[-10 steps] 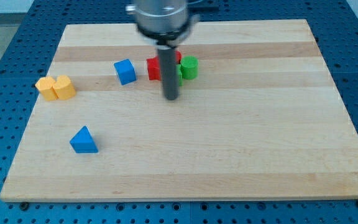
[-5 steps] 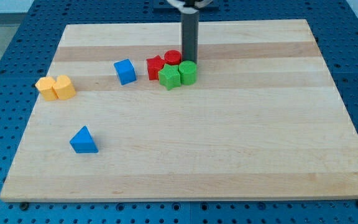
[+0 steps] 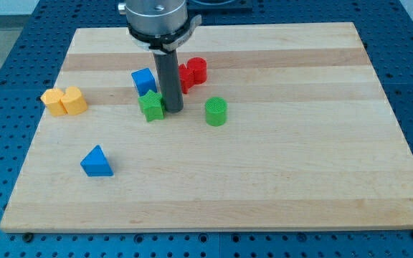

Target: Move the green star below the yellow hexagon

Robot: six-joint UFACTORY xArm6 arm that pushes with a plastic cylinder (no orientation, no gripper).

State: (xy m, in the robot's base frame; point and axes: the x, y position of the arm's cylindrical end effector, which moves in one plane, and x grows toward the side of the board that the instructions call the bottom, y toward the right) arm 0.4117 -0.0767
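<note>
My tip (image 3: 173,109) is touching the green star's (image 3: 151,106) right side; no jaws here, just a rod. Yellow hexagon (image 3: 74,100) is sitting far left of tip. Pushing left-downward, keeping contact centred, avoiding blue cube (image 3: 143,80).

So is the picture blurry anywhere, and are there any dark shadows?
In the camera view, the blocks look sharp: the green star, green cylinder and blue triangle have crisp edges. The metal part at the rod's top is a little smeared. Shadows are soft and small, hugging each block. My tip sits just right of the green star. No strong glare on the wooden board.
</note>
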